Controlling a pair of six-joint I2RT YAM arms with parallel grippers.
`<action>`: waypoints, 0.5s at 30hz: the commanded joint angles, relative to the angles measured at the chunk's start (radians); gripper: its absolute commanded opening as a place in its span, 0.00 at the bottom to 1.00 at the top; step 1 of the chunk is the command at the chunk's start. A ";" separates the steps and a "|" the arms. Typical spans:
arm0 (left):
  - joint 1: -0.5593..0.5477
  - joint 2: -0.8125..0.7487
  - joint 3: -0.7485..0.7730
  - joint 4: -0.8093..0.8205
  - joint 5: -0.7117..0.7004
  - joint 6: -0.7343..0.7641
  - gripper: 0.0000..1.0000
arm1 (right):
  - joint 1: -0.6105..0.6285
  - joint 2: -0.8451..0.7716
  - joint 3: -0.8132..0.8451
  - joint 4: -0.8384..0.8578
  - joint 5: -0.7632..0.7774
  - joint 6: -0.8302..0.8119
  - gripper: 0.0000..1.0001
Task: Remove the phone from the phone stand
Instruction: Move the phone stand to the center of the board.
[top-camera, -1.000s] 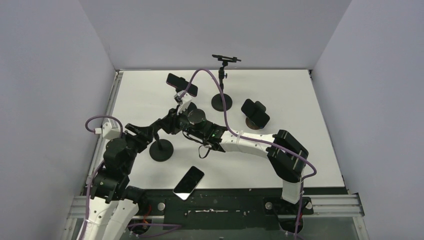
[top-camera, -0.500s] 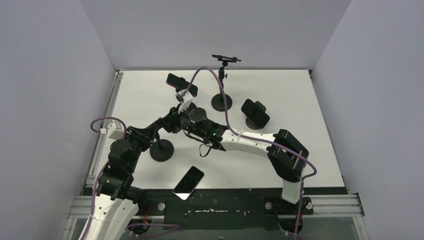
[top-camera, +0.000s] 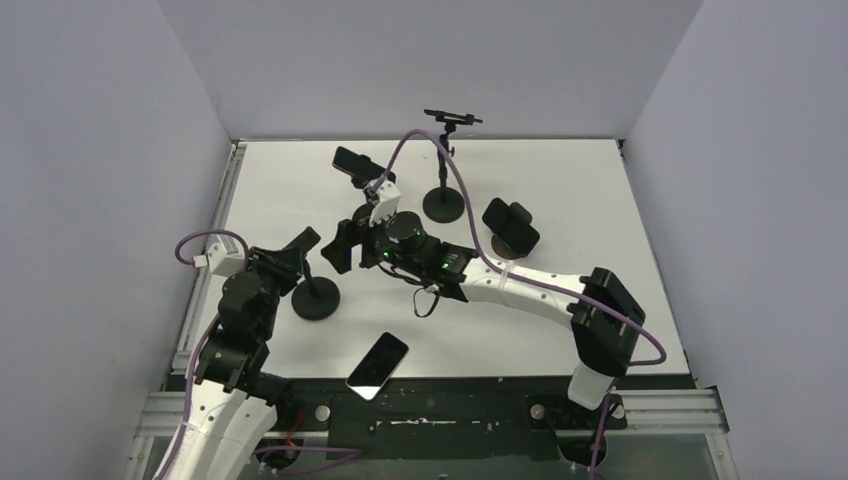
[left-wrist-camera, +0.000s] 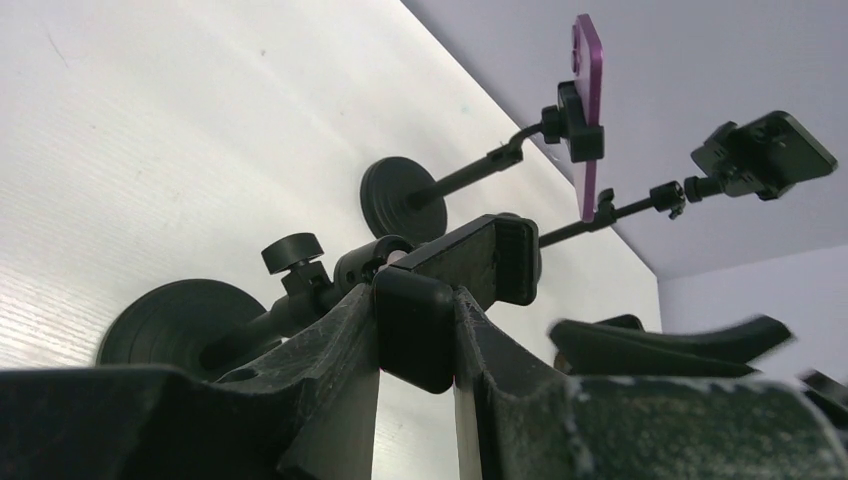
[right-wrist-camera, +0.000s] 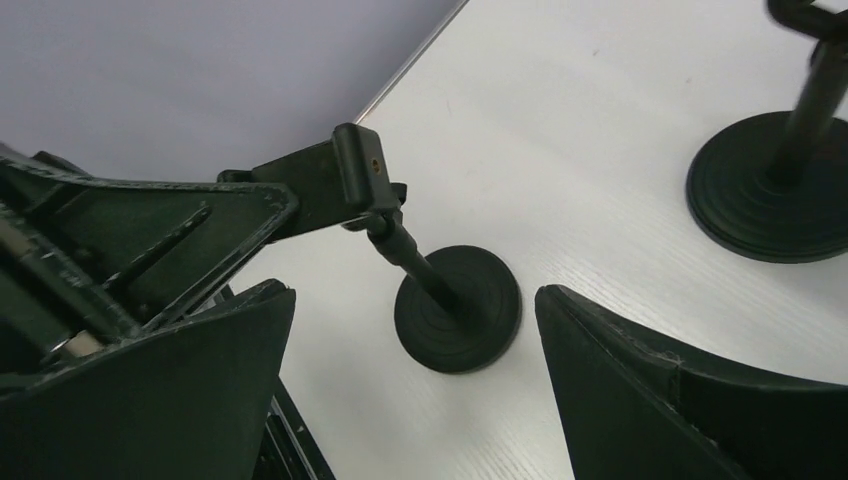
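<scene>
A black phone stand stands on its round base (top-camera: 315, 299) at the front left of the white table. My left gripper (top-camera: 303, 244) is shut on one end of its clamp (left-wrist-camera: 413, 322), and the clamp (right-wrist-camera: 330, 186) holds no phone. My right gripper (top-camera: 339, 248) hangs open just right of that clamp; its wide-apart fingers (right-wrist-camera: 640, 380) frame the base (right-wrist-camera: 457, 311) below. A dark phone (top-camera: 378, 364) lies flat on the table near the front edge, apart from both grippers.
A second stand at the back left holds a purple-backed phone (left-wrist-camera: 587, 95), seen dark from above (top-camera: 352, 164). A taller stand (top-camera: 443, 205) stands at the back centre. A low dark holder (top-camera: 510, 226) sits to its right. Grey walls enclose the table.
My right gripper has opened wide and drawn back slightly. My left gripper closed on the clamp and stayed there. The held stand's base has shifted a little to the left.
</scene>
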 joint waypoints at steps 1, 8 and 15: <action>0.009 0.097 0.097 0.171 -0.106 0.046 0.00 | -0.007 -0.188 -0.011 -0.083 0.106 -0.031 0.96; 0.126 0.344 0.179 0.403 -0.068 0.118 0.00 | 0.010 -0.504 -0.233 -0.180 0.173 -0.087 0.95; 0.266 0.541 0.179 0.694 0.013 0.111 0.00 | 0.028 -0.768 -0.435 -0.312 0.219 -0.045 0.93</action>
